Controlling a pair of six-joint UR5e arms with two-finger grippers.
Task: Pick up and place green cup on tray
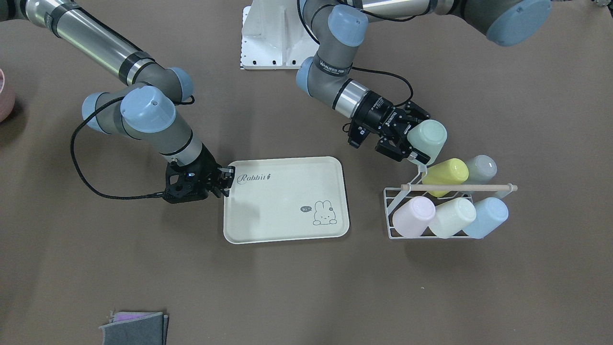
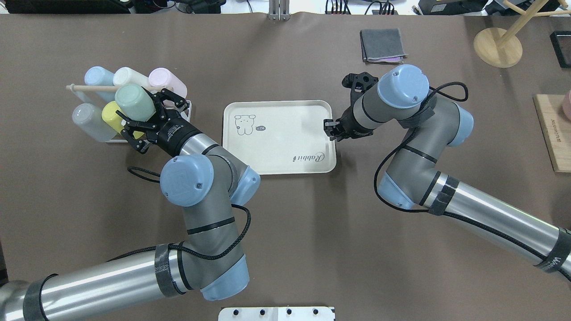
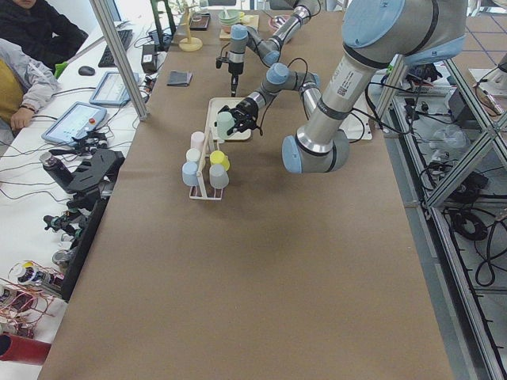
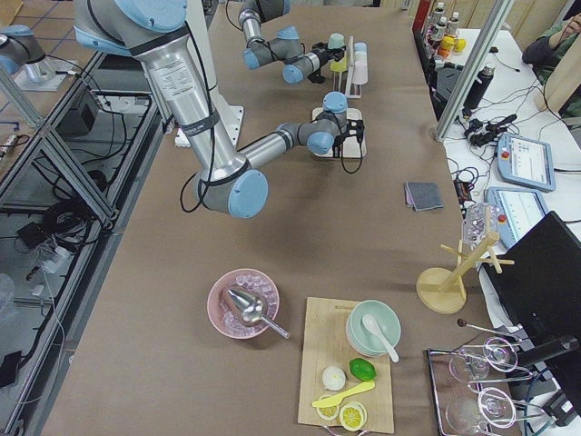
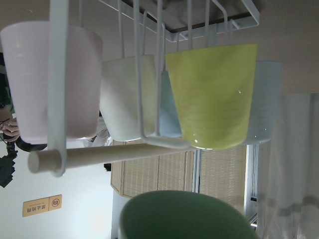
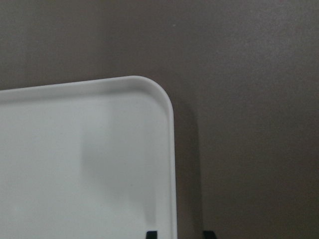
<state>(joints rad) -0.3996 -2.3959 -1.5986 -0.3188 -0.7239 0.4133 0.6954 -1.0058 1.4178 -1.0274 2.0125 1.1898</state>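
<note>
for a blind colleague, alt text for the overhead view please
The left tool holds a green cup over a wire rack of five pastel cups. The right tool sits at the edge of a cream tray.

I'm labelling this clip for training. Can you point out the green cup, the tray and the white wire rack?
green cup [image 1: 427, 135]: exterior front-facing view, on its side wall.
tray [image 1: 282, 201]: exterior front-facing view, on its bare floor.
white wire rack [image 1: 483, 187]: exterior front-facing view, on its wooden top rod.

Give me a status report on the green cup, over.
Left gripper shut on green cup, held clear of the cup rack. Right gripper straddling tray rim, grip unclear. Tray bare; no obstacle between.
</note>
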